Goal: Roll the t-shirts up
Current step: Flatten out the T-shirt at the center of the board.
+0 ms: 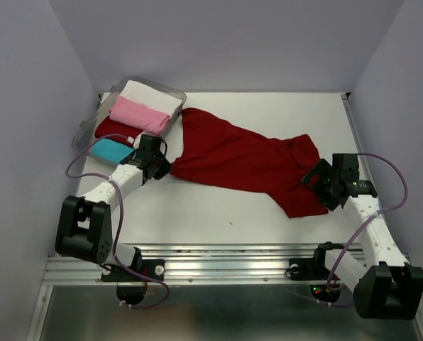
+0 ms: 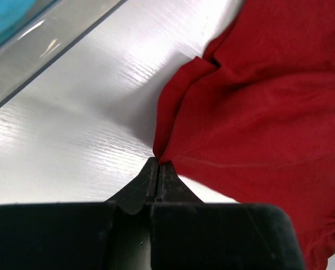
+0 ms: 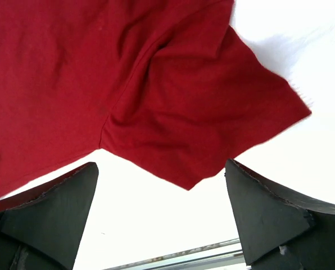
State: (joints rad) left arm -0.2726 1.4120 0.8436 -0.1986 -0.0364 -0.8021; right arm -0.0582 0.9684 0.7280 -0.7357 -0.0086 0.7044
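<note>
Left wrist, left gripper point(image 2: 158, 163) apparently nipping t-shirt point(image 2: 257, 112) edge; right gripper point(image 3: 161, 169) spread

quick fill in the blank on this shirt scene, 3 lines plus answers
1. The left gripper is ____ on an edge of the large dark red t-shirt.
2. The right gripper has its jaws ____ over a sleeve of that shirt.
3. In the clear bin, the folded t-shirt nearest the left gripper is ____ in colour.

Missing words: shut; open; cyan
</note>
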